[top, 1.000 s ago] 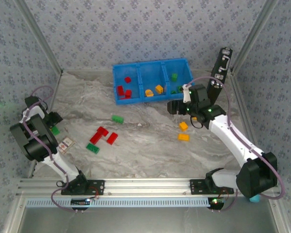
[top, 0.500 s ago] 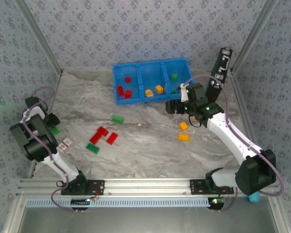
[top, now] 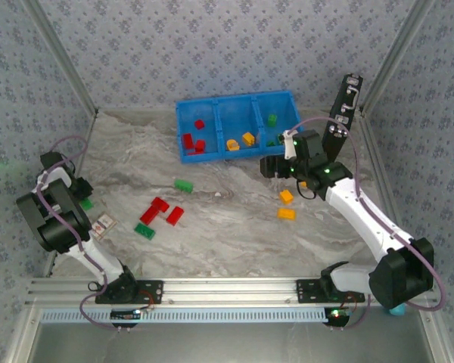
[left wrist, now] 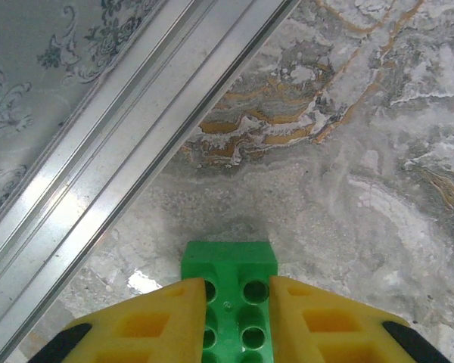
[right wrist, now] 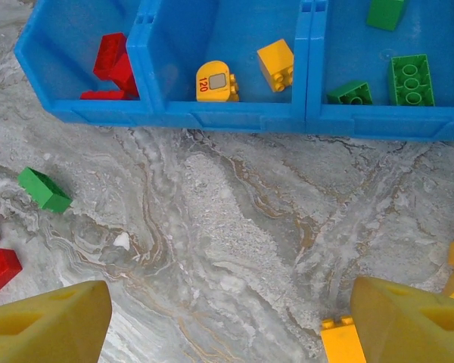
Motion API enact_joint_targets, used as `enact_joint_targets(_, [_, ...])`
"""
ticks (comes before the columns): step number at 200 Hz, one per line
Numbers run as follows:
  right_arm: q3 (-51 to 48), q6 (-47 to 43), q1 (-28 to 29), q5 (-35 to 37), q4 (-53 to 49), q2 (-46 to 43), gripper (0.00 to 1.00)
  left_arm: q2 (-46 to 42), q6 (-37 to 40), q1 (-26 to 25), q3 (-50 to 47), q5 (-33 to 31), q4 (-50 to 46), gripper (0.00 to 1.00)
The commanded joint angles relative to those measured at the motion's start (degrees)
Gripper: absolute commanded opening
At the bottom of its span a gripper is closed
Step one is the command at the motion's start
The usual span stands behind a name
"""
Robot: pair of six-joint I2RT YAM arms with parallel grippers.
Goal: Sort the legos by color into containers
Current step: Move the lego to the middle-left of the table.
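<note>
Glossy plastic green lego (left wrist: 228, 266); smooth marble-look table (left wrist: 363, 189); shiny metal rail (left wrist: 98, 174).

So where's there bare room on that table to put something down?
The widest bare marble runs between the red legos and the orange legos, right of the lone green lego. Another free strip lies along the near rail. It is crowded around the red legos at left.
</note>
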Motion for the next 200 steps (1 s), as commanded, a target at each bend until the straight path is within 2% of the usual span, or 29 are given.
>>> enact_joint_targets(1, [-1.1,-1.4,-0.4,1.4,-0.3,-1.5,0.85,1.6,0.9,-1.8,-2.2,5.9,-2.8,0.25])
enact_joint_targets(37, [-3.3,-1.1,-1.5,1.2,1.2,-1.8,0.84,0.6,1.5,-6.4,-0.6,9.3,-4.6,0.22])
enact_joint_targets(121, [-3.4,-1.8,-3.4,-1.6,3.8,0.8,0.84,-0.7,0.3,-12.8,4.4,9.7,-9.3,0.21])
enact_joint_targets(169, [-3.5,-2.1,-3.5,-1.1,2.3,-0.7,0.85,-1.6,1.1,-13.5,5.6,7.5,-10.3,0.30])
enact_joint_targets(182, [-3.7,-1.8,-3.5,-1.1,2.4,-0.7,0.85,-3.2,2.0,-13.5,6.3,5.4,-11.8,0.35])
enact_joint_targets(200, [-3.9,-1.5,-3.5,-1.5,2.6,-0.5,0.85,-5.2,3.3,-13.4,7.0,0.4,-13.8,0.48])
